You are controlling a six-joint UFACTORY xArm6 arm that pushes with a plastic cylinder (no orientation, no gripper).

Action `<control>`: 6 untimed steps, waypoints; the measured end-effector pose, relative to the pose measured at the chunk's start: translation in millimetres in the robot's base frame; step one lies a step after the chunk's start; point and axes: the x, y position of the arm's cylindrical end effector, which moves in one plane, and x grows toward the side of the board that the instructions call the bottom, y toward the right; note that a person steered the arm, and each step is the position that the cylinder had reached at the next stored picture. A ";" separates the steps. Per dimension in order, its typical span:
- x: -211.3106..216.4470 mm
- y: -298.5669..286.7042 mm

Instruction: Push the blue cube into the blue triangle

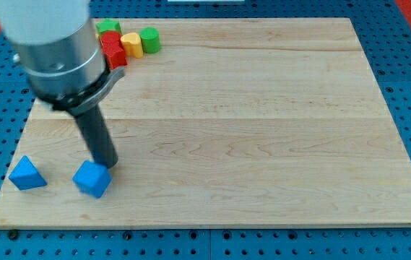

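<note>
The blue cube [92,178] lies near the board's bottom left corner. The blue triangle [27,173] lies to its left, a short gap apart. My tip [108,165] stands at the cube's upper right corner, touching or almost touching it. The dark rod rises from there up to the grey arm body at the view's top left.
A cluster of blocks sits at the board's top left: a green block [107,27], a red block [113,49], a yellow block [132,44] and a green cylinder [150,40]. The wooden board [263,130] rests on a blue perforated table.
</note>
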 end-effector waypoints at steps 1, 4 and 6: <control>2.9 35.2; 26.5 -62.2; -2.6 -11.6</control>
